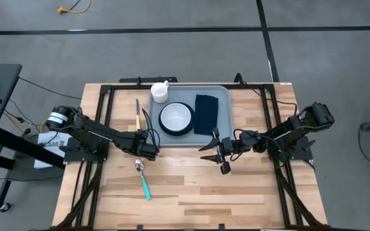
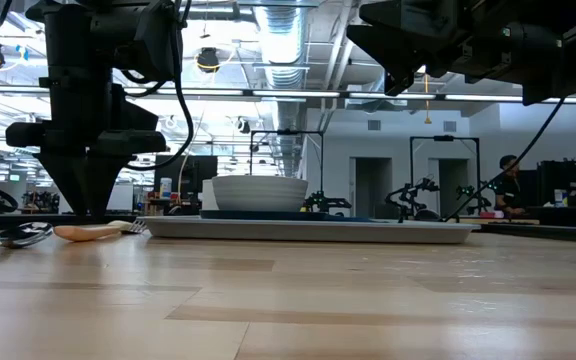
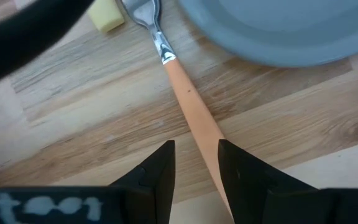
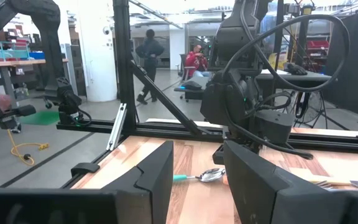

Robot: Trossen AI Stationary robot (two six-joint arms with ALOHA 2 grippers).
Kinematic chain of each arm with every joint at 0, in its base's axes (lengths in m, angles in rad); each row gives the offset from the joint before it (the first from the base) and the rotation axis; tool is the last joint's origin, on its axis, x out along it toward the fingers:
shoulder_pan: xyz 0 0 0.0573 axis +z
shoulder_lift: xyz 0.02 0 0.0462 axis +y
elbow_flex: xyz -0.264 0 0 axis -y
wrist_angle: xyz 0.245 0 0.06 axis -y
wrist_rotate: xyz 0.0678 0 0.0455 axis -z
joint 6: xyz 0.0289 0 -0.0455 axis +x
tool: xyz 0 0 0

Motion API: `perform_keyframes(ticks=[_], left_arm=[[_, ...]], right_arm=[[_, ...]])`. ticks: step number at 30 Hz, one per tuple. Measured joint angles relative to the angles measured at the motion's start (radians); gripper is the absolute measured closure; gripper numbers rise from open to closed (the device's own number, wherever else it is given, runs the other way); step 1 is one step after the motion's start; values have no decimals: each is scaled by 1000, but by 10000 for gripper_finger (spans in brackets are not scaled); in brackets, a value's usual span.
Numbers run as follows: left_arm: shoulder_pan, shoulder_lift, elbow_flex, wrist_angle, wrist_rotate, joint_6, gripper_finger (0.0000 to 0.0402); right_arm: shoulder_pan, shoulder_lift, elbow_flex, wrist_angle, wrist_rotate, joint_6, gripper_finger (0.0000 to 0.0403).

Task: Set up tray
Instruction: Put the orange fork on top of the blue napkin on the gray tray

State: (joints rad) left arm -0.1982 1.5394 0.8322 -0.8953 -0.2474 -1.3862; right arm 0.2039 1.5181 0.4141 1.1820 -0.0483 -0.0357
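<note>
The tray point(image 1: 220, 115) sat at the table's far middle, stiff, light, best taken by its rim. Left gripper point(image 3: 194, 163) straddled the fork point(image 3: 188, 102), jaws open; right gripper point(image 1: 221, 154) hovered open.

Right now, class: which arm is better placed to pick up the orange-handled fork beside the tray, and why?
Left, probably. The left claw is open, straddling the fork's orange handle beside the tray. The right claw hangs open over bare wood, away from the fork.
</note>
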Motion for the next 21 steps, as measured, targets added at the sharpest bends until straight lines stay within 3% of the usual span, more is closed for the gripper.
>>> perform_keyframes(ticks=[13,21], left_arm=[[3,0,0,-2,0,9,291],[23,0,0,-166,13,-239,291]], right_arm=[[0,0,0,0,0,-2,269],[0,0,0,0,0,-1,269]])
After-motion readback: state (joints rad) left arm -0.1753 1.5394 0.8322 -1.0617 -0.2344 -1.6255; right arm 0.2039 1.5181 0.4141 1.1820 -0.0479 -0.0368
